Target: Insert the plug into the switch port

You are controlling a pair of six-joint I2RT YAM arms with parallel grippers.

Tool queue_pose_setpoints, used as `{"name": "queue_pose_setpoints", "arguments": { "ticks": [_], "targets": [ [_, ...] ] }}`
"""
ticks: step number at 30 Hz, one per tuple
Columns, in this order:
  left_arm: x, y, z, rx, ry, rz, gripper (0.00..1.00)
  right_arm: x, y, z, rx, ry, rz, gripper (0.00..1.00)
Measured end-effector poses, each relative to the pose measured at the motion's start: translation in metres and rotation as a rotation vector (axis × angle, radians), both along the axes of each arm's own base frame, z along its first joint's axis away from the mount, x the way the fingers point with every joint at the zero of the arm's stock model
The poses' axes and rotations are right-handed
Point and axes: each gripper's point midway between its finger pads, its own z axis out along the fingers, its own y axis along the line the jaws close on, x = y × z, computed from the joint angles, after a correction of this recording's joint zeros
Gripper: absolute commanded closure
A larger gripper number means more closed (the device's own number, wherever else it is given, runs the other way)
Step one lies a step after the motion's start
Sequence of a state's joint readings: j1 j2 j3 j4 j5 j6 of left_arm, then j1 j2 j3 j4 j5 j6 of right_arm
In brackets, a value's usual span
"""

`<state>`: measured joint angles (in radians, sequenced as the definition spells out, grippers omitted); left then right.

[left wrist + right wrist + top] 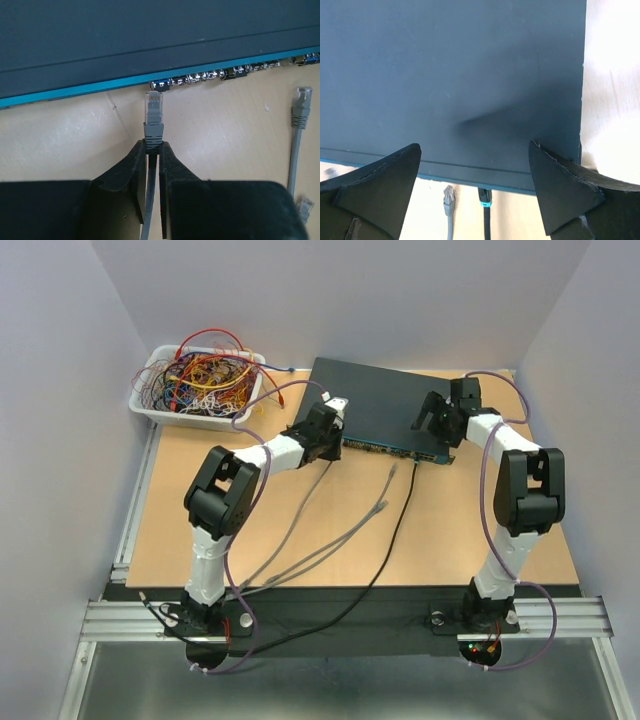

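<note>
Wooden table [470, 540] carries switch [385, 400], wire tray [148, 408], loose cables [300, 117].

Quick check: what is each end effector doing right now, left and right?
Left end effector: closed on the plug.
Right end effector: open above the switch, holding nothing.

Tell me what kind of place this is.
Probably a lab robot test cell, not a server room: plain walls boxing in a wooden table, an aluminium mounting rail at its near edge, and a tray of loose wires.
</note>
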<state>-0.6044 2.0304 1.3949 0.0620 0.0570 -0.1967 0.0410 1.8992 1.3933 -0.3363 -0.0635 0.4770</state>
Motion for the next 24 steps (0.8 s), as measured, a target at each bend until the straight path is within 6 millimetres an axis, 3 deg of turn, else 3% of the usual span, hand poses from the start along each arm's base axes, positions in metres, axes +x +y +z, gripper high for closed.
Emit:
{"name": "queue_pose_setpoints", "arguments": {
  "ticks": [8, 17, 24],
  "targets": [
    [0.0, 0.001, -0.027, 0.061, 0.118, 0.03, 1.0, 0.002, 0.003, 0.001, 0.018, -0.007, 0.012, 0.07],
    [-0.001, 0.015, -0.031, 0.069, 0.188, 0.091, 1.0, 0.001, 0.008, 0.002, 0.038, -0.01, 0.03, 0.07],
    [0.016, 0.011, -0.029, 0.047, 0.195, 0.115, 1.0, 0.003, 0.011, 0.002, 0.055, -0.019, 0.036, 0.08]
  ]
}}
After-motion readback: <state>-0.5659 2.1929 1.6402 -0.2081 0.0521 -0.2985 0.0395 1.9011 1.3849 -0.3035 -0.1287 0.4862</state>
